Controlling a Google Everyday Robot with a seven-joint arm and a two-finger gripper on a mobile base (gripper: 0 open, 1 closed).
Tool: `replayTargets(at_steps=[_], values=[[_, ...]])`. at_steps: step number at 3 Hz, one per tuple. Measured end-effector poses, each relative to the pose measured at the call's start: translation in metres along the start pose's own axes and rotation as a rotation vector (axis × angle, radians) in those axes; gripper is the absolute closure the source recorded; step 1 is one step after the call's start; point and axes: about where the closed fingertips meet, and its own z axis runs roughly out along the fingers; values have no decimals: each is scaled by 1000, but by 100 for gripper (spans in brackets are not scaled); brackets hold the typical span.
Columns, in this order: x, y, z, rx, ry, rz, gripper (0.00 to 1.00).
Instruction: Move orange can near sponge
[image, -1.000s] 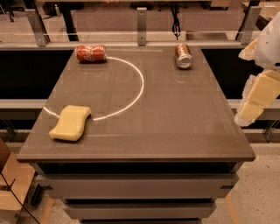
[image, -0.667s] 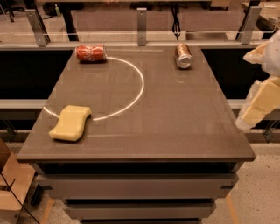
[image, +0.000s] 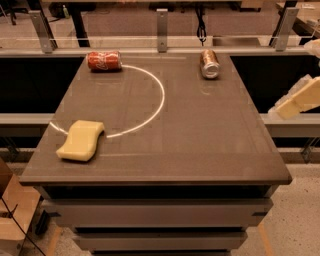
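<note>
The orange can (image: 209, 64) lies on its side at the far right of the dark table (image: 210, 145), its silver top towards the camera. The sponge (image: 81, 140), pale yellow and wavy, lies flat near the front left corner. They are far apart, across the table from each other. My gripper (image: 299, 98) shows only as pale cream parts at the right edge of the view, off the table's right side and well away from the can.
A red cola can (image: 104, 60) lies on its side at the far left. A white arc (image: 159, 102) is drawn on the tabletop between the cans and the sponge. A railing with posts (image: 161, 22) runs behind the table.
The pale arm parts at the right have drawn further right, partly out of view. The cans and the sponge have not moved.
</note>
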Motion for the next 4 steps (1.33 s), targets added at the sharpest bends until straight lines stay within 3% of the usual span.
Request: replayTargets(at_steps=[1,3,4], values=[[0,-35,15,75,-65,75,0],[-2,-39,19,91,-59,90,0],[-26,-38,44,70,-127,124,0]])
